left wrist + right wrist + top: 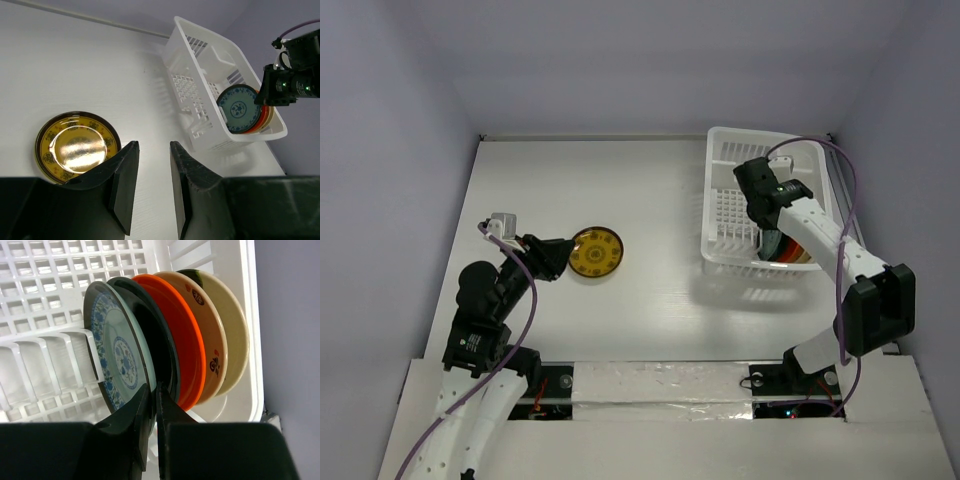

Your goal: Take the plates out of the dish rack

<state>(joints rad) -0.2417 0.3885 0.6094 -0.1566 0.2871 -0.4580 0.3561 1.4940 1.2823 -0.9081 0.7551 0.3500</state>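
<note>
Right gripper (153, 390) nips teal plate (120, 355) rim | dish rack (251, 340) wall near

Two slim robot arms, the left arm (480, 292) and the right arm (825, 235), are each built of smooth white tube-like links joined by chunky black motor housings (the right one's elbow block (878, 305) is the boxiest), and a thin purple cable (853, 190) trails alongside each. The left arm carries a small pale grey camera box (503, 222) near its wrist and a white label (470, 343) on one black housing, while a tiny green light (278, 85) glows on the right wrist. Seen close, the fingers (125, 185) are matte black, flat-faced, angular wedges.
</note>
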